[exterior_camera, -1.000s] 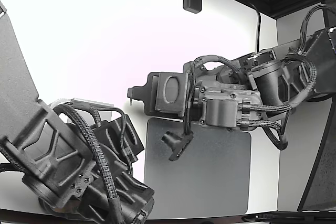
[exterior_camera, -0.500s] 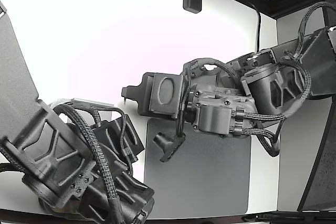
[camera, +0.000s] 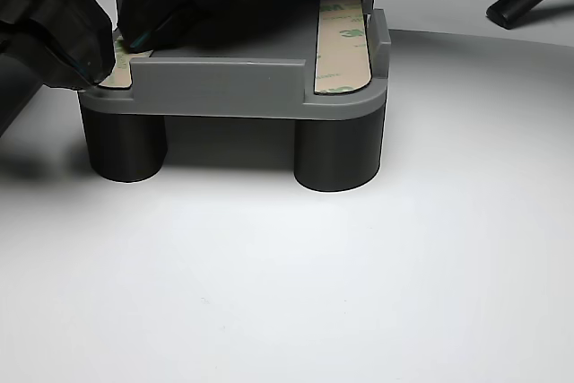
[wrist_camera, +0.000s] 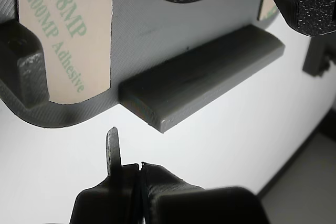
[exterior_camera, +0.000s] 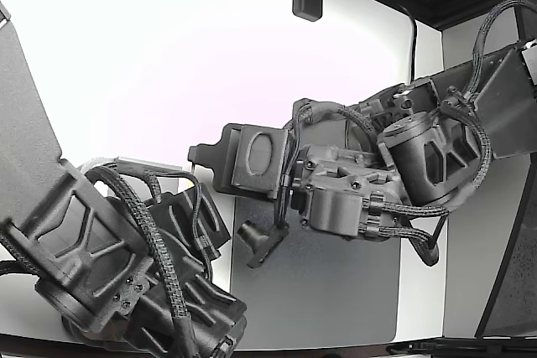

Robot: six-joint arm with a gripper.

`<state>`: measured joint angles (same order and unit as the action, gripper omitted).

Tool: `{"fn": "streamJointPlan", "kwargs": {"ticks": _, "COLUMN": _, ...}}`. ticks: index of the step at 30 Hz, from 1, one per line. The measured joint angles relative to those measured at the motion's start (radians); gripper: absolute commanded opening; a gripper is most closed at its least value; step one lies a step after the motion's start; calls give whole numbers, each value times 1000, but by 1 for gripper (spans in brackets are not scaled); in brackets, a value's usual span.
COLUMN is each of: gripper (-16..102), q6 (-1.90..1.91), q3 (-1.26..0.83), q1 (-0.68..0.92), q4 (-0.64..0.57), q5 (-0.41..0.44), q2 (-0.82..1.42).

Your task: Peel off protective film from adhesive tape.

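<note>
White table top (camera: 359, 293) all around, bright and bare near the part. Sitting on it, a grey plastic holder (camera: 233, 87) on two round legs, with strips of adhesive tape (camera: 341, 42) stuck along its top, still under pale film printed with green letters. Seen close up from the wrist: another film strip (wrist_camera: 65, 35) reading "468MP 200MP Adhesive", a raised grey bar (wrist_camera: 202, 74) beside it, and the gripper (wrist_camera: 140, 174) just below the holder's edge, jaws pressed together with a thin blade-like tip sticking up, pinching nothing that can be seen. Looks like the reaching step, film not yet lifted. Next move likely calls for sliding that thin tip under a film corner, gently, then pinching and pulling away. From the exterior view, only the two black arms and a dark mat (exterior_camera: 336, 291); holder and tape hidden there. From the other view, a dark tool tip (camera: 85, 51) touching the holder's far corner, also shown in the wrist view.
</note>
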<state>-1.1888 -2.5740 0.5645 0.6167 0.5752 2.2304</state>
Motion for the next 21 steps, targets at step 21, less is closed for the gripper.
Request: {"fn": "streamJointPlan", "kwargs": {"ticks": 21, "gripper": -12, "q6": 60, "q3": 0, "q1": 15, "q4": -8, "q5": 28, "q2": -31}}
